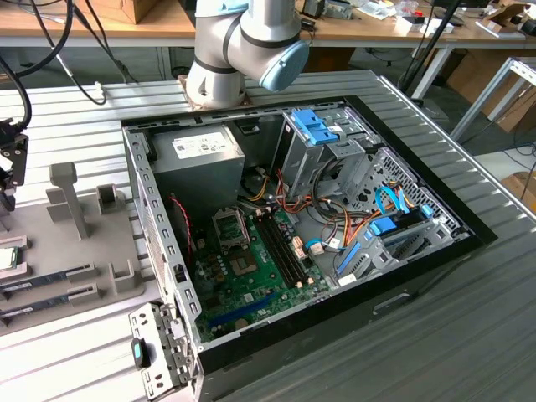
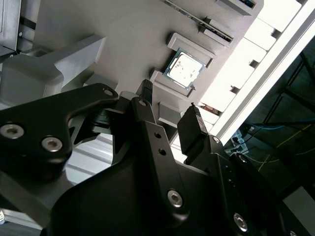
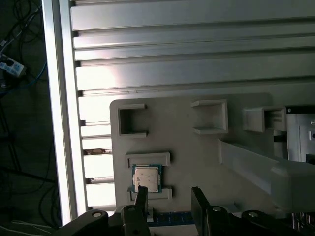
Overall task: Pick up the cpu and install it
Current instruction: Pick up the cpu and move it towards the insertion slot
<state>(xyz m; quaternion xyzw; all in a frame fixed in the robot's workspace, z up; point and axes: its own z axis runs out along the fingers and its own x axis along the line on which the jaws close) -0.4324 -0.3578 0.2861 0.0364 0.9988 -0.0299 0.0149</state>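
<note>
Approach stage of pickup. Jaws apart, empty, hovering above grey fixture plate (image 3: 197, 157) on desk (image 3: 197, 59). cpu (image 3: 146, 177) lies in its recess just beyond one jaw tip, off gap centre. Ungripped. Grasp calls for centring gap over chip.

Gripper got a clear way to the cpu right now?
Probably yes. The cpu lies uncovered in its nest on the grey tray, and the gripper is open over it with nothing between them. In the first wrist view the gripper sits off-centre from it.
</note>
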